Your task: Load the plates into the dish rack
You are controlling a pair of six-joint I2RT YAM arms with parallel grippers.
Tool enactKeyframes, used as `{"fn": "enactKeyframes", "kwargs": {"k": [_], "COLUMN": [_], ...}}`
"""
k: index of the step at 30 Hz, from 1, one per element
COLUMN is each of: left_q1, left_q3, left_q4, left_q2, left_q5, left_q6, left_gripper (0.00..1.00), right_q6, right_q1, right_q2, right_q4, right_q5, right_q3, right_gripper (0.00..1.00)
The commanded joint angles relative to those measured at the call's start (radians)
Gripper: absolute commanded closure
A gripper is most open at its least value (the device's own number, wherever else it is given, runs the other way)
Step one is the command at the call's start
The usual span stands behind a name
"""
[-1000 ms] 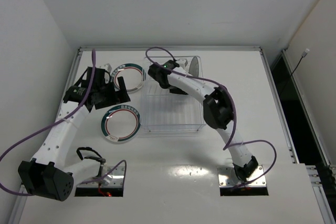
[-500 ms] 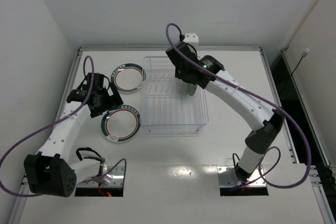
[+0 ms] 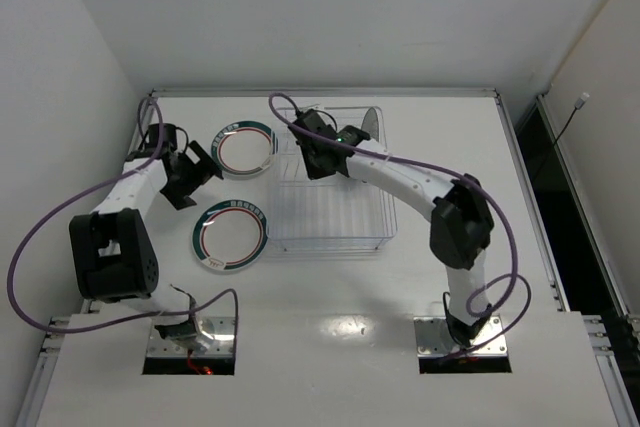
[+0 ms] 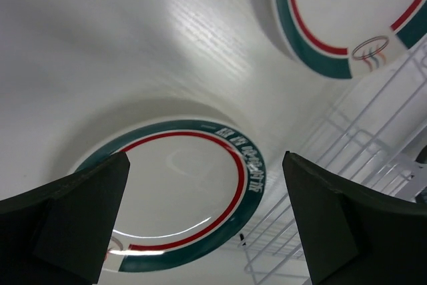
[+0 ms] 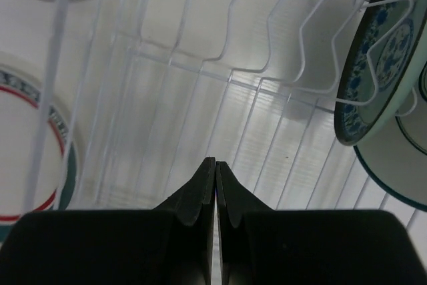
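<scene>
Two white plates with green-and-red rim bands lie flat on the table left of the dish rack (image 3: 330, 209): the smaller (image 3: 245, 147) at the back, the larger (image 3: 231, 234) nearer. Both show in the left wrist view, one below (image 4: 180, 198) and one at top right (image 4: 347, 18). My left gripper (image 3: 190, 175) (image 4: 207, 165) is open and empty, left of both plates. The silver-grey plate (image 3: 372, 127) (image 5: 400, 165) and the teal-blue plate (image 5: 373, 65) stand upright in the rack's tines. My right gripper (image 3: 322, 165) (image 5: 215, 165) is shut and empty over the rack's back left part.
The table's raised metal border (image 3: 145, 132) runs close behind my left arm. The rack's wire tines (image 4: 373, 145) are to the right of the left gripper. Purple cables (image 3: 290, 107) loop over both arms.
My left gripper has pulled back to the left, away from the gap between the two flat plates. My right arm rose over the rack, then came down to its back left part.
</scene>
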Motion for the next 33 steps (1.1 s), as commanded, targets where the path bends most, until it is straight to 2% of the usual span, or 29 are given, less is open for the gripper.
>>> {"fn": "enactKeyframes", "kwargs": {"k": [1,4,7,15,21,26,27,29,30,31,33], "left_q1": [0.019,0.028,0.037,0.037,0.037,0.037,0.037,0.037,0.037,0.037,0.037], "left_q3": [0.057,0.046,0.037,0.046,0.046,0.046,0.046,0.046,0.046,0.046,0.055], "left_q4": [0.069,0.15,0.198,0.256,0.293,0.311,0.323,0.334,0.334,0.334,0.356], "left_q2": [0.014,0.023,0.033,0.135,0.155,0.198,0.198,0.21,0.21,0.221,0.23], "left_q5": [0.055,0.103,0.124,0.153,0.173,0.205,0.206,0.206,0.206,0.206,0.215], "left_q6": [-0.016,-0.016,-0.016,-0.044,-0.067,-0.067,-0.067,-0.067,-0.067,-0.067,-0.067], "left_gripper": [0.0,0.0,0.0,0.0,0.0,0.0,0.0,0.0,0.0,0.0,0.0], "right_q6": [0.01,0.059,0.059,0.05,0.059,0.09,0.09,0.044,0.032,0.031,0.021], "right_q1": [-0.015,-0.025,-0.036,-0.093,-0.114,-0.133,-0.133,-0.122,-0.122,-0.122,-0.122], "right_q2": [0.066,0.185,0.207,0.23,0.21,0.232,0.209,0.099,0.059,-0.019,-0.085], "right_q4": [-0.049,-0.186,-0.221,-0.226,-0.195,-0.256,-0.228,-0.021,-0.02,0.074,0.15], "right_q5": [0.139,0.303,0.359,0.377,0.387,0.42,0.42,0.358,0.326,0.29,0.18], "right_q3": [0.134,0.285,0.315,0.309,0.313,0.35,0.314,0.192,0.148,0.074,0.009], "right_gripper": [1.0,1.0,1.0,1.0,1.0,1.0,1.0,1.0,1.0,1.0,1.0]}}
